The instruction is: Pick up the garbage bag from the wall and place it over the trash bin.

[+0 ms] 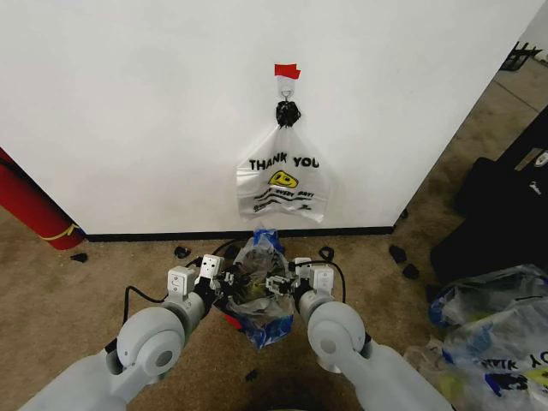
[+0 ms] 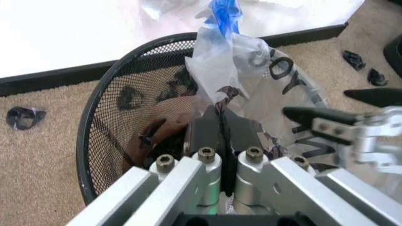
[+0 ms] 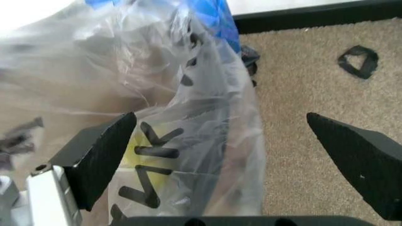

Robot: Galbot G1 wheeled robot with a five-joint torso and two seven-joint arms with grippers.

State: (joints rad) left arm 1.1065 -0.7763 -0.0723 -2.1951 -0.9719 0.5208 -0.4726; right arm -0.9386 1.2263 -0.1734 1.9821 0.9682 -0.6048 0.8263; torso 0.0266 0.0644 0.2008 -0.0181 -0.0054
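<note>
Both arms reach forward and low toward the white wall (image 1: 128,111), meeting over the trash bin (image 2: 113,108) that stands on the tan carpet (image 1: 103,274) just in front of the black baseboard. The garbage bag (image 1: 261,295), clear crinkled plastic with blue patches and dark lettering, is bunched up over the bin's mouth between the two pincers, its blue end poking upward toward the wall.

The left pincer (image 2: 221,129) is pressed together on a fold of the garbage bag, just inside the bin's mesh rim. The right pincer (image 3: 242,141) stands wide apart, one dark finger against the bag's side and the other out over bare carpet, gripping nothing.

Above them on the wall, a whitish "THANK YOU" bag (image 1: 282,184) with a yellow smiley hangs from a small hook (image 1: 287,110) under a strip of red tape (image 1: 287,71). A red cylinder (image 1: 30,205) leans at the far left.
</note>
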